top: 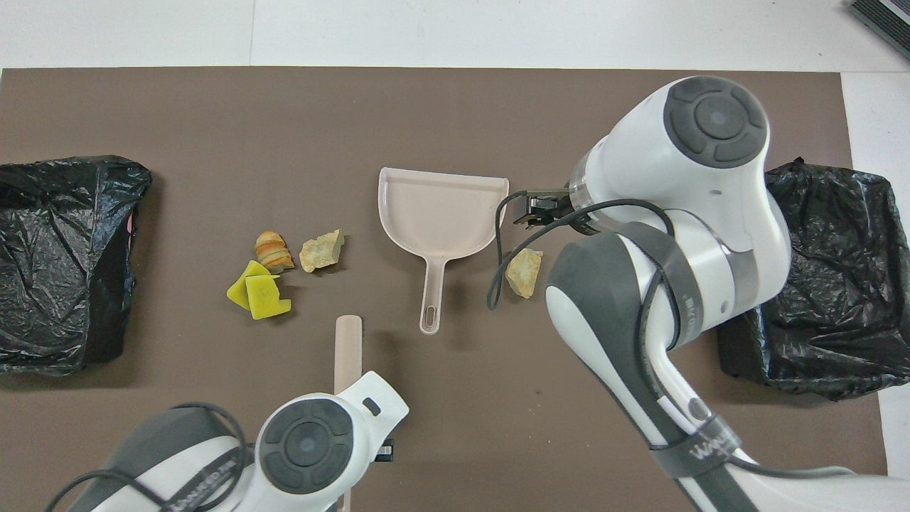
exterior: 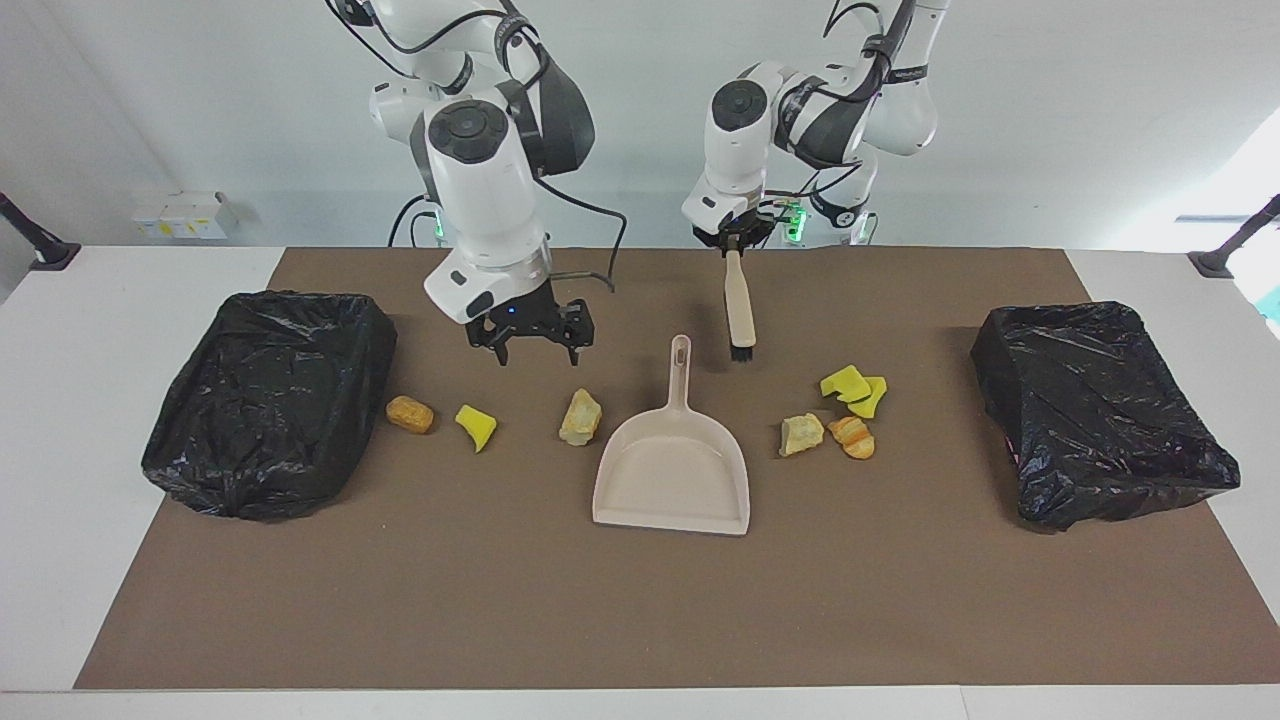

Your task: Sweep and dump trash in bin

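Seven scraps of trash (exterior: 580, 417) on the brown mat (exterior: 640, 600) of the table (exterior: 60, 420), in two groups either side of the beige dustpan (exterior: 672, 480). Toward the right arm's end: orange-brown chunk (exterior: 410, 414), yellow wedge (exterior: 477, 426), pale tan bit (top: 524, 272). Toward the left arm's end: two yellow wedges (top: 257, 295), striped orange chunk (top: 271, 249), second tan bit (top: 321, 250).

Right pincer (exterior: 531, 345) raised over the mat, jaws spread wide and holding nothing, above the stretch between yellow wedge and pale tan bit, clear of both.

Left pincer (exterior: 735, 240) clamped on the handle top of the hand brush (exterior: 739, 312), hanging bristles-down beside the dustpan handle, apart from the trash.

One black-bagged bin (exterior: 270, 400) at the right arm's end, another (exterior: 1100, 410) at the left arm's end.

In the overhead view: orange-brown chunk and single yellow wedge hidden under the right arm; left pincer covered by its own wrist; brush bristles not visible; one bin cut by the frame edge.
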Robot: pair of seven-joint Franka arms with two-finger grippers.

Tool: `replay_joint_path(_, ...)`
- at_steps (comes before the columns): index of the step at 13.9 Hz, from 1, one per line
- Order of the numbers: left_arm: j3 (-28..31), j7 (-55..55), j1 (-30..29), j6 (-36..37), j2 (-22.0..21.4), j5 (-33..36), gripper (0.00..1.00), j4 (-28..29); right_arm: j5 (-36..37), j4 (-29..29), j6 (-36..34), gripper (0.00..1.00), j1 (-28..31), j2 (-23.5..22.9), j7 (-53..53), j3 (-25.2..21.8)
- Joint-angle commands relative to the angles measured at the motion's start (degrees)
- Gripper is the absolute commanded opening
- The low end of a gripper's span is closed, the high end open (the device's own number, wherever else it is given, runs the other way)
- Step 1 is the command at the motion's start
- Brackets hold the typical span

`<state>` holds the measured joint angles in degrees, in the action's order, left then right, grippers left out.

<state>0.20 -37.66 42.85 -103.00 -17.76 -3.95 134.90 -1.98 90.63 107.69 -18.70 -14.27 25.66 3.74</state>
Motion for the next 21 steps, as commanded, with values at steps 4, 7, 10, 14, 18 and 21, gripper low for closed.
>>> replay_joint_path(4,0.0,12.1,-15.9,10.1,-5.5,0.1,0.00,-4.0,-0.4,3.0,7.0,1.00,-6.9,-2.7,10.2,0.0)
replay_joint_path(7,0.1,20.2,-25.1,8.8,-2.8,1.3,0.00,-6.5,0.4,8.3,13.9,1.00,-11.3,-3.0,16.2,0.0)
replay_joint_path(10,0.0,29.9,-34.1,7.9,1.7,1.3,0.00,-10.9,4.2,10.4,19.0,1.00,-16.0,-6.4,21.6,-0.1)
replay_joint_path(14,0.1,31.4,-36.5,3.0,8.4,1.6,0.00,-13.5,6.8,12.1,20.5,0.98,-17.3,-7.6,24.7,-0.1)
replay_joint_path(18,0.0,32.6,-40.0,0.8,10.6,3.9,0.00,-15.1,8.0,11.9,20.5,0.74,-17.3,-7.6,24.5,-0.1)
replay_joint_path(21,0.0,33.1,-40.0,0.6,11.0,4.0,0.00,-15.0,8.7,11.5,20.6,0.61,-17.3,-7.7,24.4,0.0)
